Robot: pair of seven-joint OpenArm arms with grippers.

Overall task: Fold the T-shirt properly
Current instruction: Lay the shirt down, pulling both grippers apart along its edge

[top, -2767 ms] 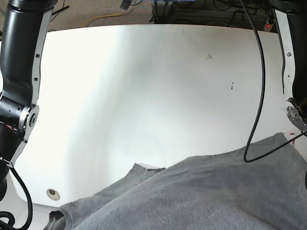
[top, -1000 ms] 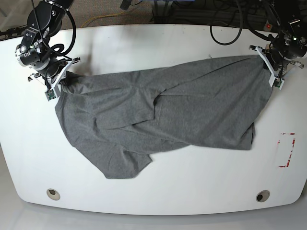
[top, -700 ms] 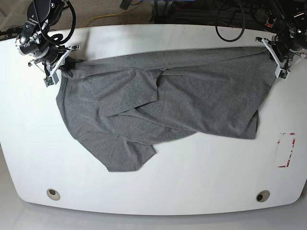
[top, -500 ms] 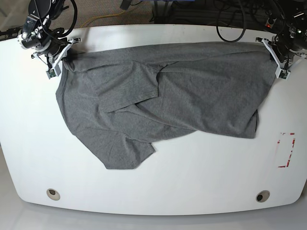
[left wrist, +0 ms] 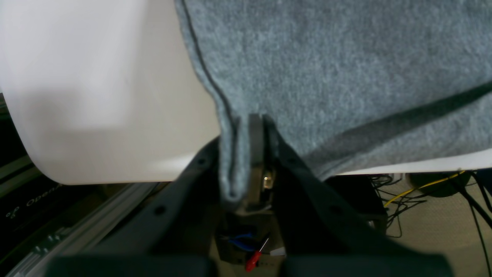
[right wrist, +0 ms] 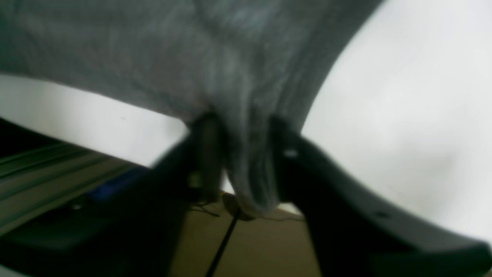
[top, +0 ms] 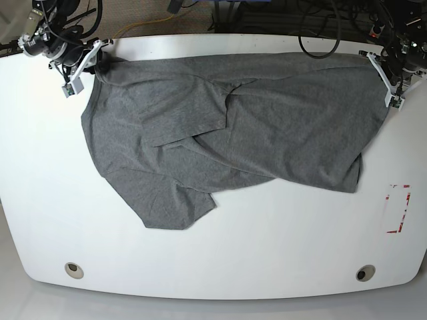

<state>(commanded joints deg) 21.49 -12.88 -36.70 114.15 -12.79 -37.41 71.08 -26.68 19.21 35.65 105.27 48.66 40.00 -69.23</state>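
t-shirt [top: 213, 133] spans centre to top of base frame, its lower edges having slid up the table [top: 287, 250]; right gripper [top: 100, 61], upper left, and left gripper [top: 375, 61], upper right, pinch its far corners: likely straightening before folding.

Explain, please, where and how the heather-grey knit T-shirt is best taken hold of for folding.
I'd pinch the heather-grey knit T-shirt near both ends of its long far edge, coming from beyond that edge, as the black left gripper and black right gripper do; that edge runs nearly straight, so lifting there should keep the cloth spread.
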